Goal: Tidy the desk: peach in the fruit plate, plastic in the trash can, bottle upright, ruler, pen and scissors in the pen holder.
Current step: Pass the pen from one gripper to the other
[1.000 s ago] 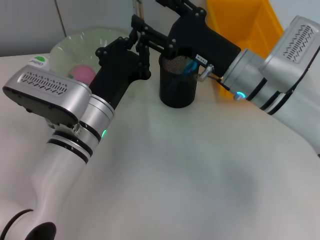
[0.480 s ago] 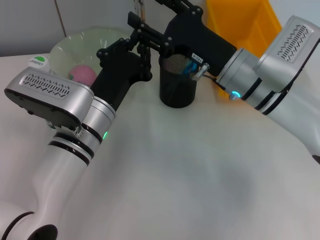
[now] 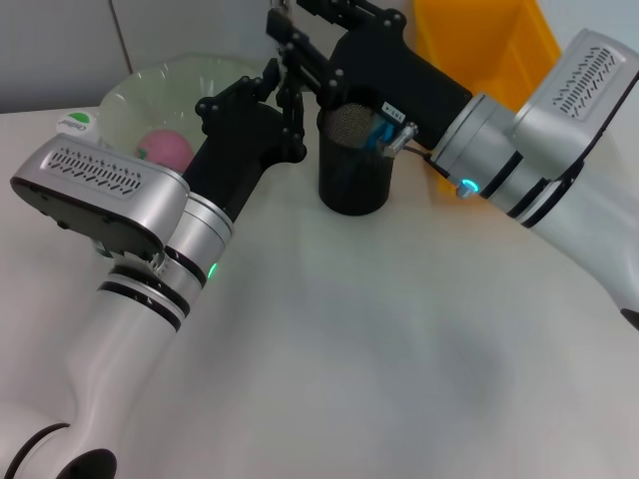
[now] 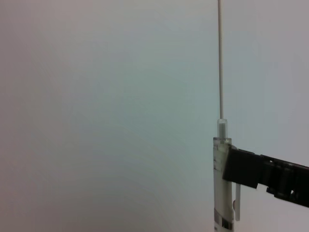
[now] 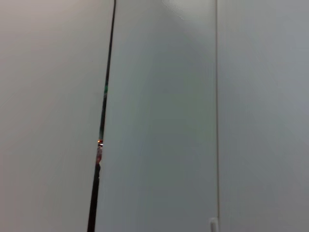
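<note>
My left gripper [image 3: 283, 88] stands just left of the black mesh pen holder [image 3: 354, 170], shut on a clear pen [image 4: 222, 188] that it holds upright. The pen's top [image 3: 277, 12] pokes out at the upper edge of the head view. My right gripper [image 3: 296, 30] reaches in from the right above the holder, right at the pen; a black finger [image 4: 260, 174] touches the pen's side. Blue handles [image 3: 379, 130] stick out of the holder. The pink peach [image 3: 165, 148] lies in the pale green fruit plate [image 3: 135, 90].
A yellow bin [image 3: 489, 50] stands behind the pen holder at the back right. A green-and-white cap [image 3: 75, 122] shows left of the fruit plate. Both arms cross over the back of the white desk [image 3: 349, 339]. Both wrist views face a plain wall.
My right gripper has barely moved over the pen holder and is still open near the pen above my left gripper. The left arm has shifted only slightly.
</note>
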Controlling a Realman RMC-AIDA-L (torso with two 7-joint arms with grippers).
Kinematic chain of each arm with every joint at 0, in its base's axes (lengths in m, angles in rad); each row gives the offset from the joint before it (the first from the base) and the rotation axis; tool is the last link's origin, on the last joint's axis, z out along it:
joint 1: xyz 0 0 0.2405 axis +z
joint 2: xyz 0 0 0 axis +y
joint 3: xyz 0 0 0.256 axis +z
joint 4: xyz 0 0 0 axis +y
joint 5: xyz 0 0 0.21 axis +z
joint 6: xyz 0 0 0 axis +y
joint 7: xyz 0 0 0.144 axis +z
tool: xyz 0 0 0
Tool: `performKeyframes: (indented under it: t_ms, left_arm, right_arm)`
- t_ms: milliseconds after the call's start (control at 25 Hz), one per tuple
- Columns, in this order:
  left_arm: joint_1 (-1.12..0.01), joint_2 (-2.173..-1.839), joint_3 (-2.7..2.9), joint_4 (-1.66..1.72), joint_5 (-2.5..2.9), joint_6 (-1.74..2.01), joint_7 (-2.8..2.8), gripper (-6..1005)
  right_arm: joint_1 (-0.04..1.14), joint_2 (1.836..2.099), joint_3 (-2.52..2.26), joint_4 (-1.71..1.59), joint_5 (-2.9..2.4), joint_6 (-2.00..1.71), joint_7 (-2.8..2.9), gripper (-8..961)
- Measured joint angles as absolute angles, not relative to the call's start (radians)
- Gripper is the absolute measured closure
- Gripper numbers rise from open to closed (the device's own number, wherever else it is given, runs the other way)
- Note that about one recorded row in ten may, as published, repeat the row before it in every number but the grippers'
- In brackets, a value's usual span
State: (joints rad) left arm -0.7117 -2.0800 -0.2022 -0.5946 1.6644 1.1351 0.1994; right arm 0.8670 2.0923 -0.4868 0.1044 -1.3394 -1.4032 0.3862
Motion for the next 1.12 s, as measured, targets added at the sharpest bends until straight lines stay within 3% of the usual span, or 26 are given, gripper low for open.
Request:
performKeyframes:
  t_ms: [200, 1120]
  left_arm:
    - [-0.712, -2.08, -0.203, -0.598, 1.664, 1.135, 0.224, 827]
    - [-0.71, -2.08, -0.219, -0.604, 1.666, 1.112, 0.227, 823]
  right_arm:
    - [0.868, 2.092, -0.483, 0.104, -1.345, -1.402, 0.386, 537]
    - [0.882, 2.092, -0.484, 0.103, -1.35, -1.389, 0.355, 616]
